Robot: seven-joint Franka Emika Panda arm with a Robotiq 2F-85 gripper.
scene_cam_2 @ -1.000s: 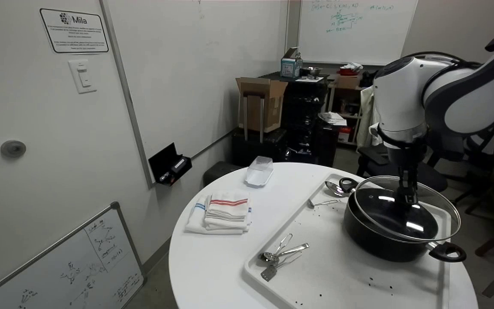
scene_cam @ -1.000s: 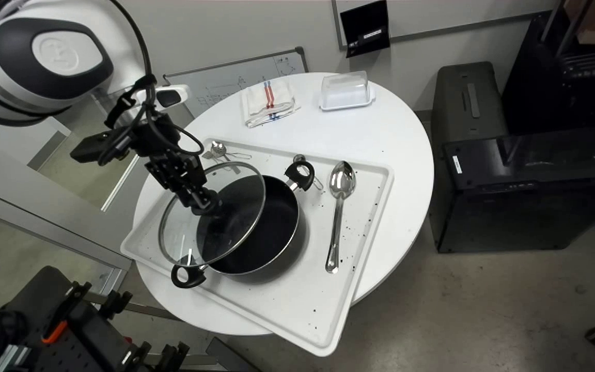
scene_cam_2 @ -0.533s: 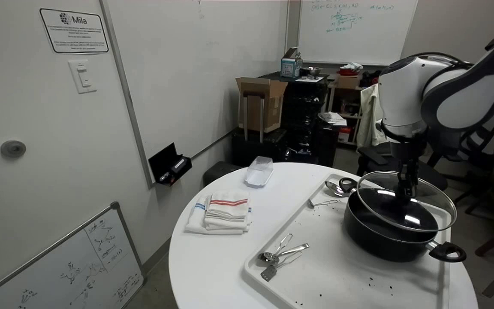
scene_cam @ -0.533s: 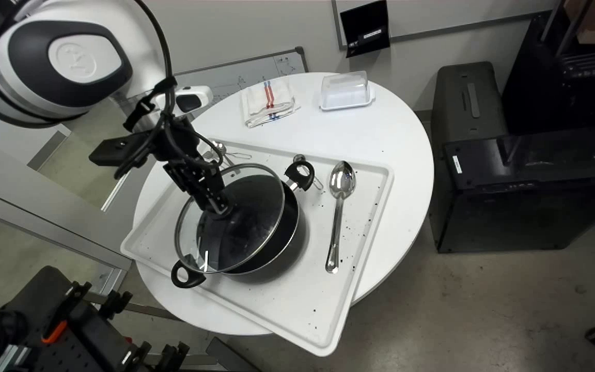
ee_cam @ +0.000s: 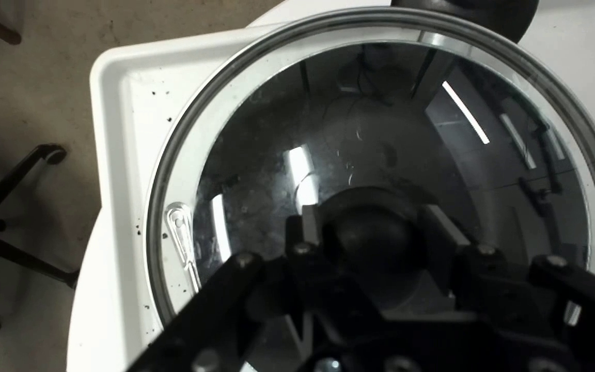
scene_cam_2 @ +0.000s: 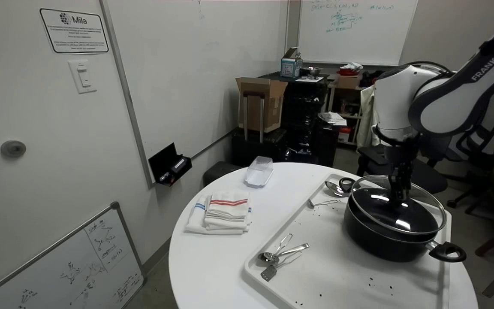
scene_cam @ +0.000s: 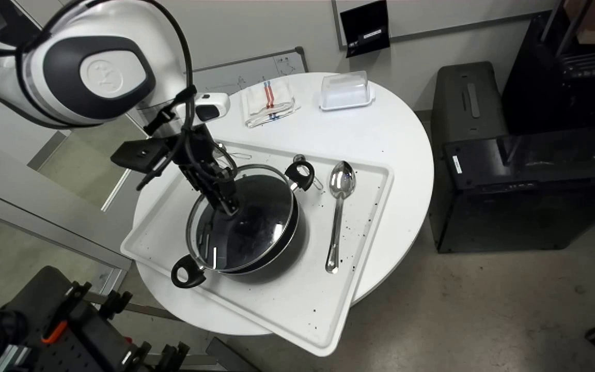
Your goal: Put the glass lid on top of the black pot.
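Observation:
The glass lid (scene_cam: 259, 222) with its thin metal rim hangs over the black pot (scene_cam_2: 382, 246), and it shows in an exterior view (scene_cam_2: 418, 212) a little tilted. The lid's rim sits slightly off the pot's opening in both exterior views; I cannot tell whether it touches the pot. My gripper (scene_cam: 230, 208) is shut on the lid's dark round knob (ee_cam: 370, 235); its fingers stand on either side of the knob in the wrist view (ee_cam: 376, 230). The pot stands on the white tray with its two black loop handles visible. The lid covers most of its inside.
A large metal spoon (scene_cam: 338, 206) lies on the white tray (scene_cam: 323, 330) beside the pot. Small metal utensils (scene_cam_2: 275, 259) lie near the tray's edge. Folded towels (scene_cam: 269, 101) and a clear-lidded dish (scene_cam: 346, 92) stand on the round white table (scene_cam: 395, 139).
The gripper and lid have moved together across the pot, so the lid covers more of its opening. The lid lies further right in an exterior view. The pot has not moved.

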